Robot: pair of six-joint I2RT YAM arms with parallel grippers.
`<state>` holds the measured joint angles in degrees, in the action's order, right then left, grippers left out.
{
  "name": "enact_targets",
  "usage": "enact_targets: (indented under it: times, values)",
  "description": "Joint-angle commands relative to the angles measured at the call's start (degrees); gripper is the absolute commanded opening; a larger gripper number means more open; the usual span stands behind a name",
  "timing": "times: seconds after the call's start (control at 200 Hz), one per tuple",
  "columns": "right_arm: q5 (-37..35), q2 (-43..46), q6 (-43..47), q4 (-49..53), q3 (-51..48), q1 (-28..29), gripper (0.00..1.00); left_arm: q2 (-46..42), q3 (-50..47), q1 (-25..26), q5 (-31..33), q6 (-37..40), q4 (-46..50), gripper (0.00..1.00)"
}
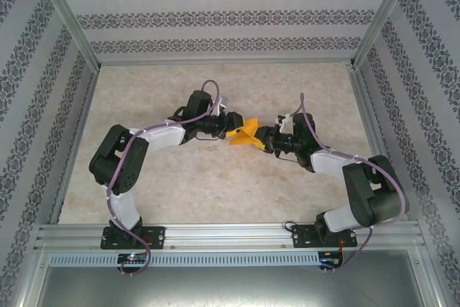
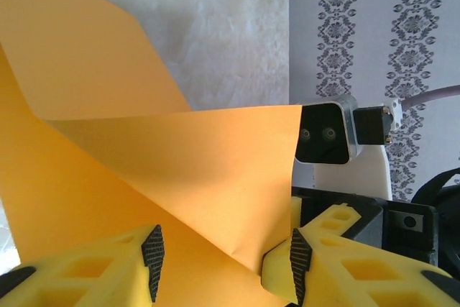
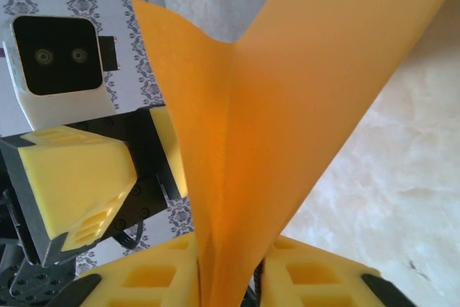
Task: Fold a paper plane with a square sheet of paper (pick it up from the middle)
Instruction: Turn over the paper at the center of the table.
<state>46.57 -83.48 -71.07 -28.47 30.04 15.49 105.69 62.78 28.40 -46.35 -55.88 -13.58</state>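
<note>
The square sheet of paper (image 1: 243,134) is bright orange, creased into a V of two flaps, and hangs above the table between both arms. My right gripper (image 1: 260,138) meets it from the right. In the right wrist view the folded sheet (image 3: 287,91) rises out of the narrow gap of that gripper (image 3: 230,278), whose yellow fingers (image 3: 144,278) press close on it. My left gripper (image 1: 231,129) faces it from the left. In the left wrist view its jaws (image 2: 224,249) stand wide apart around the sheet (image 2: 180,170), whose crease touches the right finger (image 2: 338,264).
The marbled tabletop (image 1: 215,185) lies below, ringed by patterned walls and an aluminium frame (image 1: 230,235) at the near edge. Both wrists are nearly nose to nose: the right wrist's camera (image 2: 327,134) is close ahead of the left fingers, and the left wrist's camera (image 3: 54,55) is near the right ones.
</note>
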Motion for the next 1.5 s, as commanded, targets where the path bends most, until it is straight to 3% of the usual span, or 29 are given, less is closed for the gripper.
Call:
enact_targets:
  times: [0.0, 0.385, 0.6, 0.729, 0.984, 1.154, 1.499]
  values:
    - [0.89, 1.86, 2.67, 2.12, -1.11, -0.54, 0.26, 1.36, 2.42, 0.21, -1.72, 1.88, 0.73, 0.53]
    - [0.57, 5.00, 7.66, 9.67, -1.84, -1.65, 0.24, 3.08, 4.66, 0.73, -1.90, 5.03, 4.88, 0.54]
    - [-7.11, 11.37, 24.62, 35.87, 6.44, -1.99, 0.14, -0.06, 6.83, 0.69, 0.75, 10.65, 13.00, 0.54]
    - [-14.33, 14.12, 35.85, 52.90, 13.14, -2.05, 0.13, -2.56, 7.82, 0.21, 2.17, 13.38, 17.20, 0.55]
    - [-42.45, 14.27, 52.63, 80.43, 27.84, 3.23, 0.11, -7.60, 6.62, -2.69, 3.49, 15.37, 20.83, 0.56]
    - [-61.05, 8.67, 53.77, 88.76, 35.20, 12.97, 0.11, -11.13, 3.41, -5.54, 3.61, 14.81, 20.36, 0.56]
    - [-75.09, -11.45, 49.90, 95.22, 46.77, 29.65, 0.12, -20.66, -7.81, -13.95, 4.40, 12.92, 19.05, 0.57]
